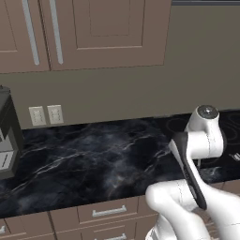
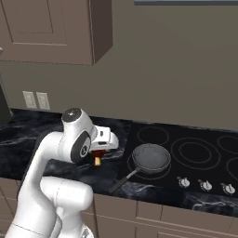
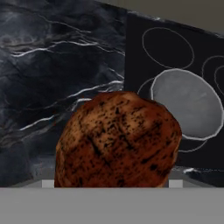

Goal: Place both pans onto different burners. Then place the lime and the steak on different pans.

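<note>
Gripper [image 2: 98, 153], its jaws spread wide around the steak [image 3: 117, 140] just above the marble counter [image 1: 84, 159], seems busy carrying it, and next it should move over the silvery-grey pan [image 2: 150, 157] on the cooktop [image 2: 200, 153].

A reddish-brown, black-flecked steak [image 3: 117, 140] is seen against a black, white-veined marble counter [image 3: 52, 65]; a silvery-grey pan [image 2: 150, 157] is set on a glossy black, grey-ringed cooktop [image 2: 195, 151].
</note>
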